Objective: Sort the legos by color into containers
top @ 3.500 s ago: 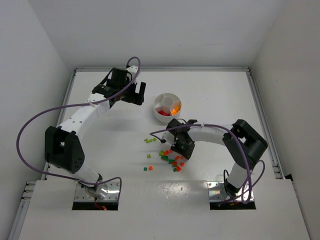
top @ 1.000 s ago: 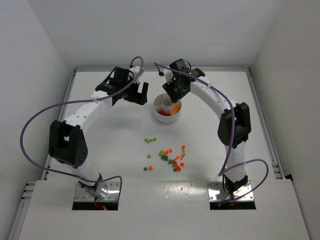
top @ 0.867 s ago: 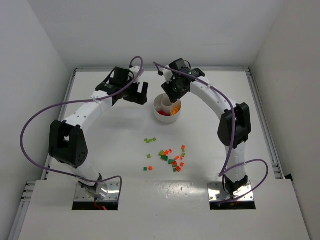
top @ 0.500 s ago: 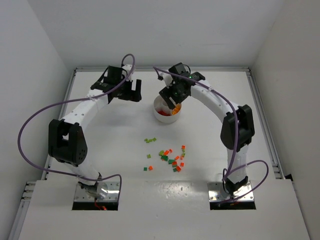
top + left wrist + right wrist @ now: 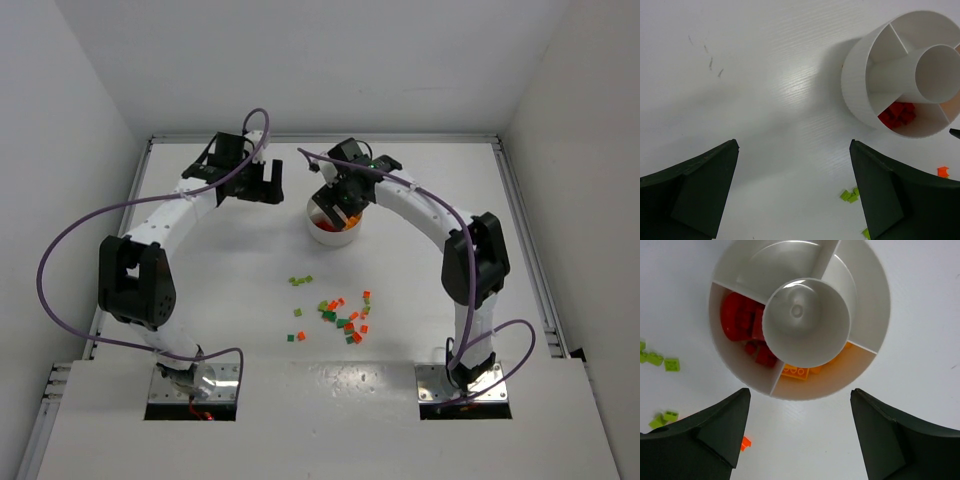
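My right gripper (image 5: pixel 800 437) hovers directly over the low round white plastic dish (image 5: pixel 879 300), jaws spread wide with nothing between them. The left gripper (image 5: pixel 795 200) hangs just beside the dish, equally spread and empty. Small red plastic bricks (image 5: pixel 740 320) fill one wedge and orange plastic bricks (image 5: pixel 799 371) the next; the other wedges I can see look bare. The loose plastic bricks (image 5: pixel 342 315), red, orange and green, lie scattered on the white table (image 5: pixel 200 300), well apart from the dish toward the arm bases.

My worry is that both wrists crowd the dish. A careless swing of the right arm down to the pile could clip the rim and spill the sorted pieces. Several loose bricks sit touching, so one pinch may take two colours at once.
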You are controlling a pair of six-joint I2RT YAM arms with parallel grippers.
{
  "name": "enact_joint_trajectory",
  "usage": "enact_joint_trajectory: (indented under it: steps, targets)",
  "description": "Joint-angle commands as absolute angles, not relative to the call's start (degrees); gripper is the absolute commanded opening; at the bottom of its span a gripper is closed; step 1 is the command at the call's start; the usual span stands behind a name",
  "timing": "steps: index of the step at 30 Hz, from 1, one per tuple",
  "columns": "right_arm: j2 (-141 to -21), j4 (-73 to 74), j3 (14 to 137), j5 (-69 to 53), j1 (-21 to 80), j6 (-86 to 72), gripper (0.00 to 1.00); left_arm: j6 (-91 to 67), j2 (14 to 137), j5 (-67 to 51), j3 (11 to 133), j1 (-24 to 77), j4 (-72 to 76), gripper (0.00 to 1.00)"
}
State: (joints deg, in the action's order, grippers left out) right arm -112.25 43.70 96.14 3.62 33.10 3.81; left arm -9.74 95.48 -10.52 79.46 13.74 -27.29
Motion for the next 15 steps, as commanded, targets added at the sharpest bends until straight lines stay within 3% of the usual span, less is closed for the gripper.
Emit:
enact_joint_trajectory:
  steps: [1, 15]
  targets:
    - [-112.23, 40.52, 96.06, 7.9, 33.05, 2.38, 0.82, -10.55, 94.92, -11.43, 79.55, 12.74, -25.66, 1.0]
    - [-114.69, 38.94, 95.54, 9.76, 33.05, 1.85, 0.82, -10.55, 94.39, -11.43, 78.93, 11.69, -25.66, 1.0]
